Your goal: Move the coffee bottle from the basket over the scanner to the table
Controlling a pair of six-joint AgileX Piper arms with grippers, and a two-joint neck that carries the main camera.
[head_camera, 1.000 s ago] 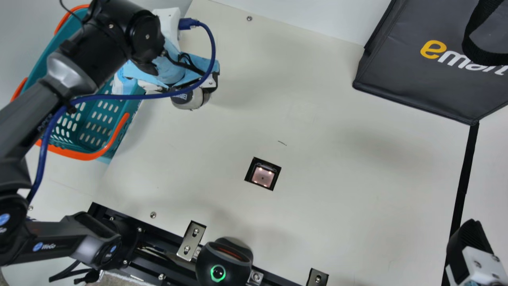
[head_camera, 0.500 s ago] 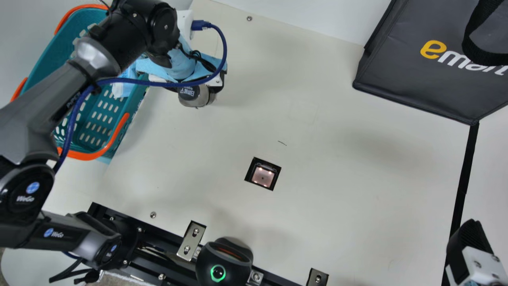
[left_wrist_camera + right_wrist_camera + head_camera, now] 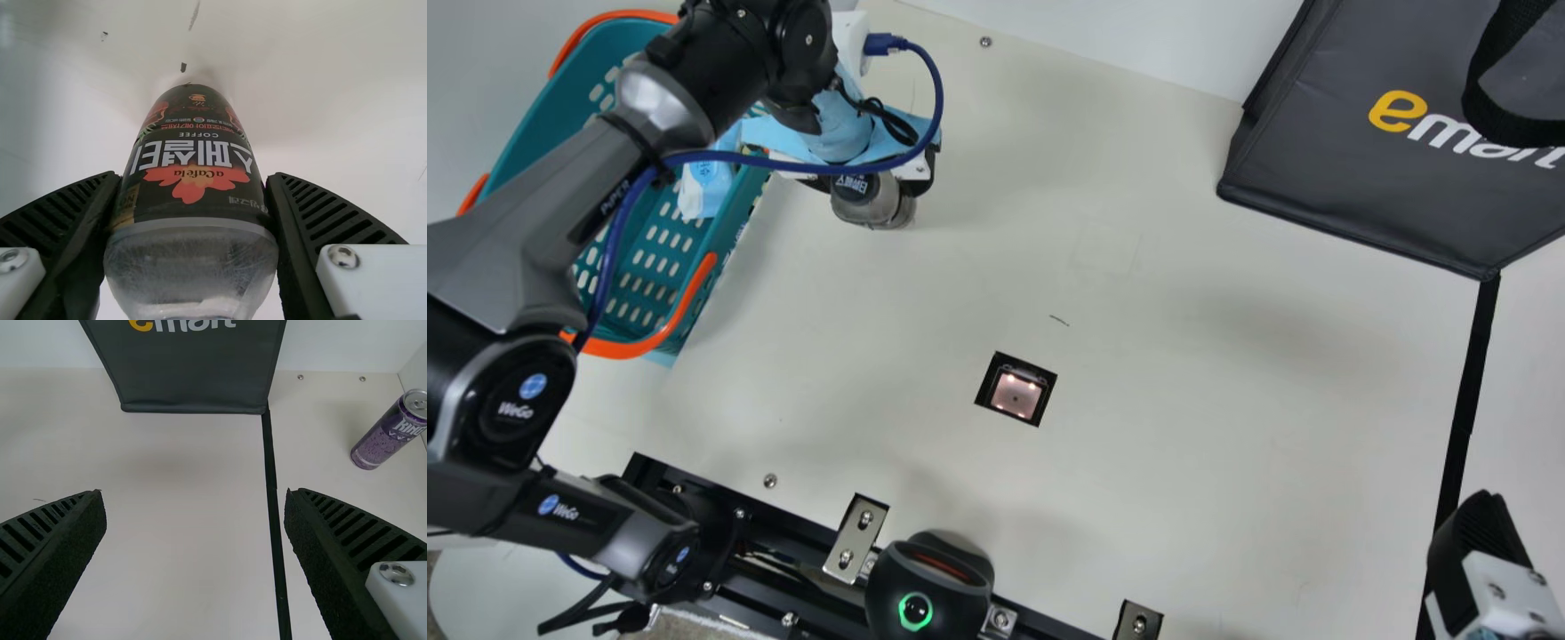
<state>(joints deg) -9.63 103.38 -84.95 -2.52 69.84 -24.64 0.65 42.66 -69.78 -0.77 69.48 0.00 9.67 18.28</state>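
Near the upper left of the main view, we have the coffee bottle (image 3: pixel 864 201) clamped in our left tool (image 3: pixel 914 167), beyond the right side of the basket (image 3: pixel 615 349) and above and to the left of the scanner (image 3: pixel 1016 396). Its greyish end pokes out below the light-blue wrap (image 3: pixel 840 129) on the arm, and a blue cable (image 3: pixel 800 165) loops across that wrap. We see the orange-rimmed teal basket running down the upper left, partly behind our arm, with a light-blue and white packet (image 3: pixel 705 184) inside it. Just below the middle of the frame, the scanner sits as a small lit square set into the table (image 3: pixel 1183 373). A dark grey bag (image 3: pixel 1352 169) takes up the upper right corner, and a black strip (image 3: pixel 1465 404) runs down from its lower corner. At the bottom, left of centre, we have a round black device (image 3: pixel 916 604) with a green ring, while our right tool (image 3: pixel 1480 542) shows at the lower right edge. In the left wrist view, the ribbed fingers of our left tool (image 3: pixel 192 200) press on the bottle from both sides; its black label with a red flower lies toward the middle, its clear end toward the bottom edge. We cannot tell whether it touches the table. In the right wrist view, the fingers of our right tool (image 3: pixel 195 510) stand well apart with nothing between them, the dark bag lies at the upper middle, and a purple can (image 3: pixel 388 437) stands at the upper right, right of the black strip.
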